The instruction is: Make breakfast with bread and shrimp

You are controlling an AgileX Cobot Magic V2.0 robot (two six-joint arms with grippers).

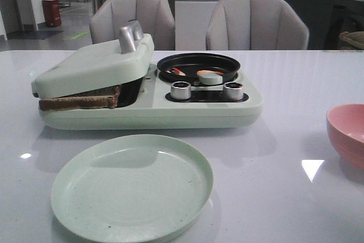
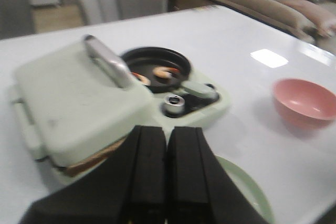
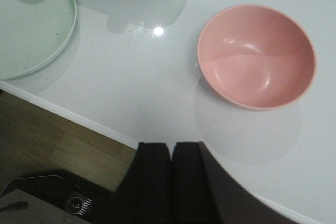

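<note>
The bread (image 1: 79, 102) lies inside the pale green breakfast maker (image 1: 148, 109), its brown crust showing under the nearly closed lid (image 1: 94, 64). In the left wrist view the crust of the bread (image 2: 92, 161) shows beneath that lid. Small orange-white shrimp (image 1: 178, 71) lie in the black pan (image 1: 227, 61) on the maker's right half, and the left wrist view shows the shrimp (image 2: 165, 72) too. My left gripper (image 2: 167, 135) is shut and empty, above the maker's near side. My right gripper (image 3: 171, 148) is shut and empty, over the table's front edge near the pink bowl (image 3: 257, 56).
An empty pale green plate (image 1: 132, 186) sits in front of the maker. The pink bowl (image 1: 348, 132) stands empty at the right. Two metal knobs (image 1: 181, 90) are on the maker's front. Two chairs (image 1: 256, 24) stand behind the white table (image 1: 284, 186).
</note>
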